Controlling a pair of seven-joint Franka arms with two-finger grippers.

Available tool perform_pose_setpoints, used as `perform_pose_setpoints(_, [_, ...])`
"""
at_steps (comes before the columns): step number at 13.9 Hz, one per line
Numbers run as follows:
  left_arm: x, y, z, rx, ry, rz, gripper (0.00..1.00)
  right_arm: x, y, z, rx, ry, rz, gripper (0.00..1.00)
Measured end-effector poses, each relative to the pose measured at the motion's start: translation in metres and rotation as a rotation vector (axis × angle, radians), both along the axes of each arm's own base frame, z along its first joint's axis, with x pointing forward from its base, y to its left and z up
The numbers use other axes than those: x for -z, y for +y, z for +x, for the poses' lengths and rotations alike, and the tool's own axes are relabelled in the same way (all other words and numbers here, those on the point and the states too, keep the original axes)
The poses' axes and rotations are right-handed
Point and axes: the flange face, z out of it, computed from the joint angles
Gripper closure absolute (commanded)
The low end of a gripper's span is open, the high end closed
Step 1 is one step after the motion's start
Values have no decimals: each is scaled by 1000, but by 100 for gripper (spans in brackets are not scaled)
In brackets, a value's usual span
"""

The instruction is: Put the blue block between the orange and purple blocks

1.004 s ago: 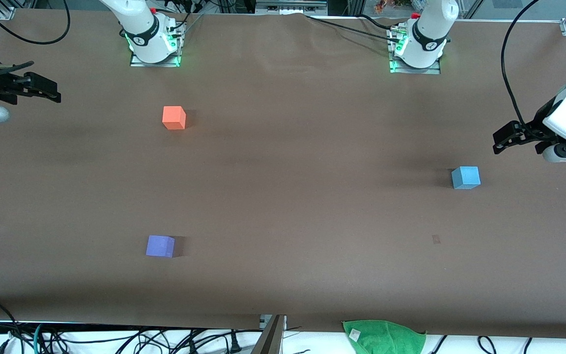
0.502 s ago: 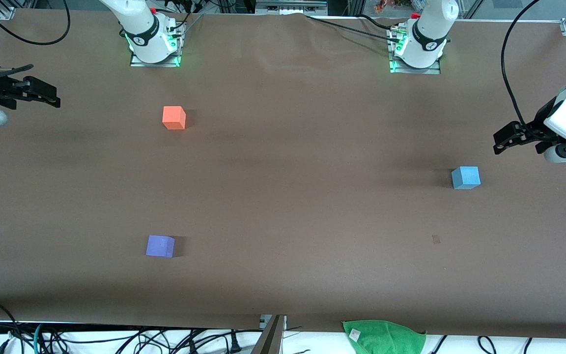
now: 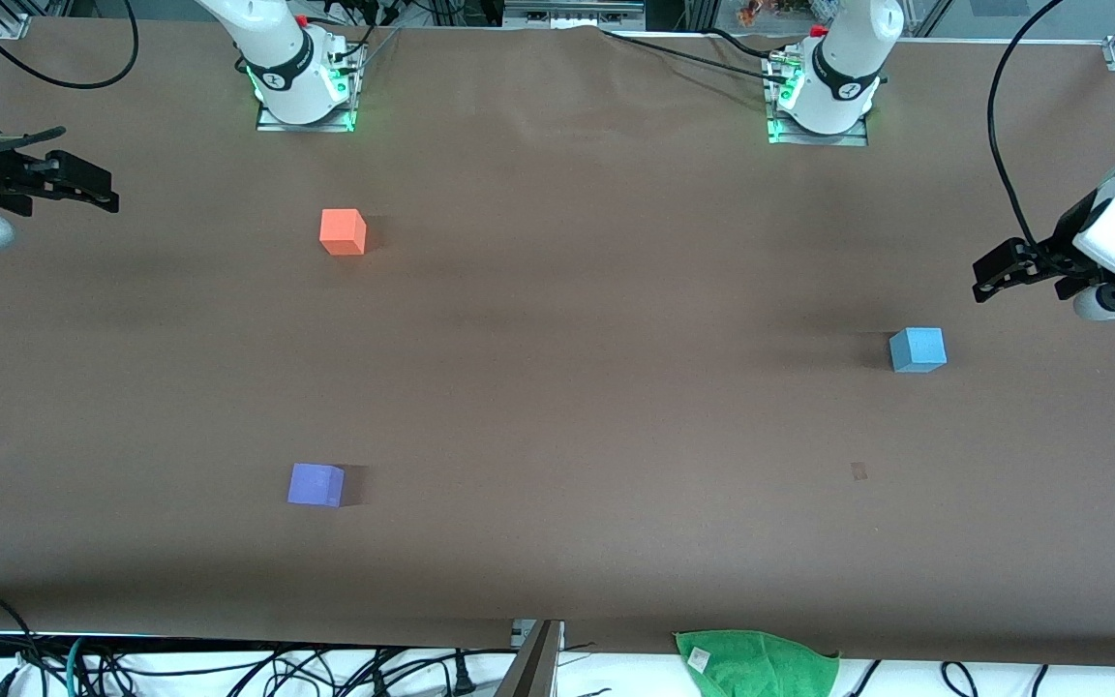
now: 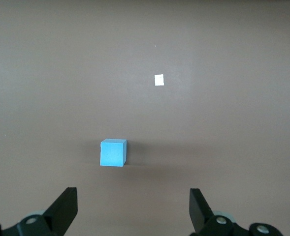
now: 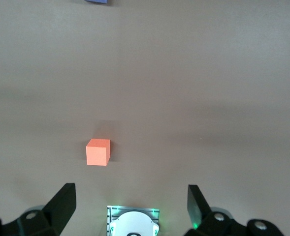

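Observation:
The light blue block (image 3: 918, 349) (image 4: 113, 153) sits on the brown table toward the left arm's end. My left gripper (image 3: 988, 276) (image 4: 132, 209) hangs open over the table close to it, with nothing between its fingers. The orange block (image 3: 343, 232) (image 5: 98, 152) lies toward the right arm's end, near that arm's base. The purple block (image 3: 316, 485) lies nearer to the front camera than the orange one; only its edge (image 5: 96, 1) shows in the right wrist view. My right gripper (image 3: 98, 189) (image 5: 131, 204) waits open and empty over the table's edge at the right arm's end.
The two arm bases (image 3: 304, 92) (image 3: 821, 102) stand along the table's back edge. A green cloth (image 3: 756, 663) lies off the table's front edge. A small pale mark (image 3: 858, 471) (image 4: 159, 79) is on the table surface near the blue block.
Both grippers have shifted only slightly and stay open. None of the blocks has moved.

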Motion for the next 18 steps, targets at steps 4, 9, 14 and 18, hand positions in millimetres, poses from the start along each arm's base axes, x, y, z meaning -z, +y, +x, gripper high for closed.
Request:
perform_pose_setpoints(4, [-4, 0, -3, 0, 3, 0, 0, 1, 0, 0, 0, 1, 0, 0])
perform_pose_setpoints(9, [-6, 19, -3, -50, -1, -51, 0, 1, 0, 1, 0, 0, 0, 0])
perform_pose_setpoints(14, [5, 14, -4, -39, 49, -73, 0, 1, 0, 1, 0, 0, 0, 0])
perform_pose_setpoints(18, [0, -1, -8, -10, 87, -73, 0, 1, 0, 1, 0, 0, 0, 0])
